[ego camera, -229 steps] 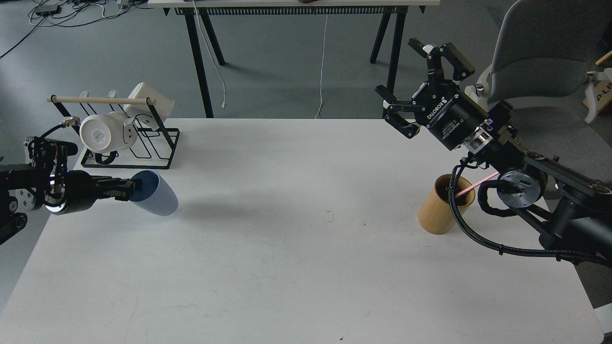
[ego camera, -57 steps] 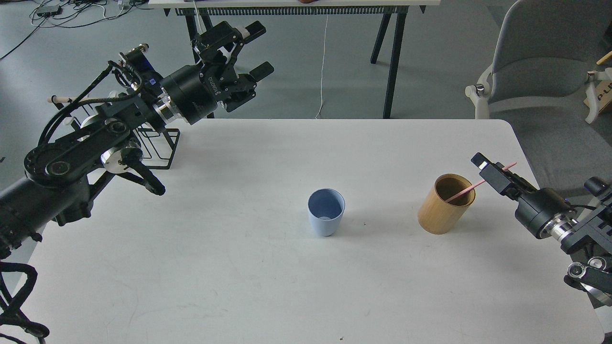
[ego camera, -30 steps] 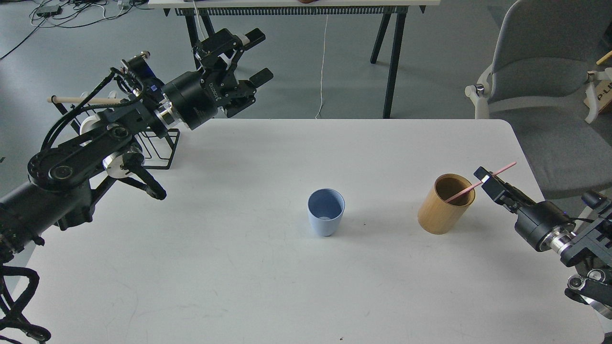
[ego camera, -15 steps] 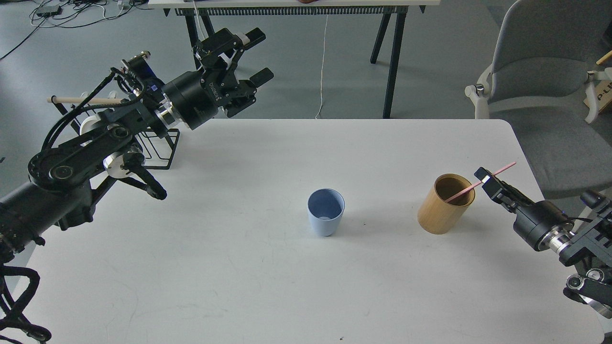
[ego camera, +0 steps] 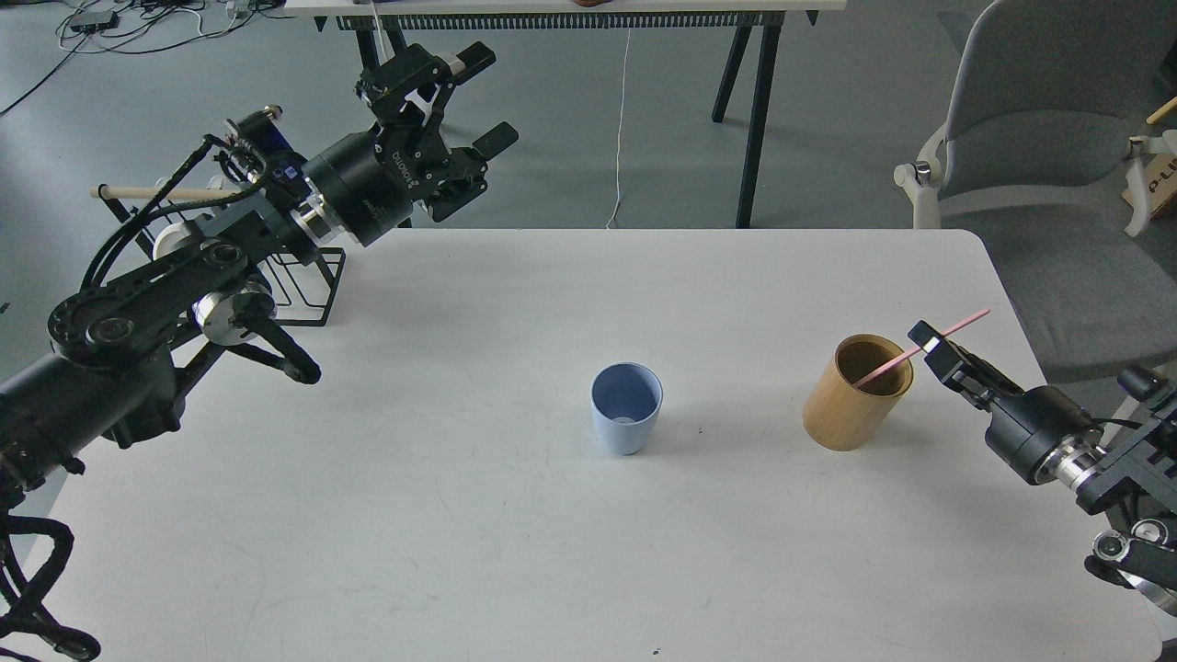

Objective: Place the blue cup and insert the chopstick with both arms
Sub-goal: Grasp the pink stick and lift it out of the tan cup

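- The blue cup point(ego camera: 627, 407) stands upright on the white table point(ego camera: 515, 515), a little right of the frame's centre, nothing touching it.
- Right of it, well apart, sits a tan bamboo cylinder point(ego camera: 857, 393), standing upright.
- The pink chopstick point(ego camera: 919, 349) leans out of that cylinder, its lower end inside and its upper end pointing to the upper right.
- The right gripper point(ego camera: 931, 342) comes in from the lower right edge; its fingers are closed around the chopstick just beyond the cylinder's rim.
- The left gripper point(ego camera: 464, 101) hangs in the upper left of the frame, past the table's far edge, fingers spread wide and holding nothing.
- Behind the left arm point(ego camera: 138, 313), at the far left, is a black wire rack point(ego camera: 299, 290) with a pale wooden rod point(ego camera: 138, 193) and white mugs, mostly hidden.
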Tool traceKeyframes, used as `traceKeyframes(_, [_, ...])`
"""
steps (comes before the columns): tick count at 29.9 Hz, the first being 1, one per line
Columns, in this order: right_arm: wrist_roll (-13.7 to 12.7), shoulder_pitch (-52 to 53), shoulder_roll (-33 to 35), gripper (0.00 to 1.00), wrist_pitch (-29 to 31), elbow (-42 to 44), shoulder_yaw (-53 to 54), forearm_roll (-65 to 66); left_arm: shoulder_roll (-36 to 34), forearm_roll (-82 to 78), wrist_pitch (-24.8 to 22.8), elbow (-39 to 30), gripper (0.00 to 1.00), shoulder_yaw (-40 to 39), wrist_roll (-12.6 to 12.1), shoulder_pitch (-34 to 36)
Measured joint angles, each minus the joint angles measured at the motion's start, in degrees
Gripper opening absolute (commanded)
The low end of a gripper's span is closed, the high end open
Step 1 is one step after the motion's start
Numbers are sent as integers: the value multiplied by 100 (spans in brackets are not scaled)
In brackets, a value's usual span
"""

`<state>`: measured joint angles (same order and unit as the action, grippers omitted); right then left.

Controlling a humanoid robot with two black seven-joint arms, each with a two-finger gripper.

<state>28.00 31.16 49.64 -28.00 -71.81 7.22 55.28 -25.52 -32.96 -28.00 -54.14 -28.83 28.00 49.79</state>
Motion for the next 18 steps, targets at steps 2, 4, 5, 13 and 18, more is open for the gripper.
traceKeyframes(2, [0, 9, 54, 7, 0, -9, 5, 0, -5, 6, 0, 0, 89, 0, 0, -9])
traceKeyframes(4, [0, 16, 118, 7, 0, -49, 7, 0, -5, 8, 0, 0, 90, 0, 0, -13])
traceKeyframes(5, [0, 20, 176, 7, 0, -91, 8, 1, -4, 8, 0, 0, 89, 0, 0, -18])
traceKeyframes(13, [2, 130, 1169, 7, 0, -917, 98, -17, 22, 10, 0, 0, 89, 0, 0, -30])
traceKeyframes(18, [2, 304, 2036, 7, 0, -1539, 119, -26, 29, 10, 0, 0, 90, 0, 0, -62])
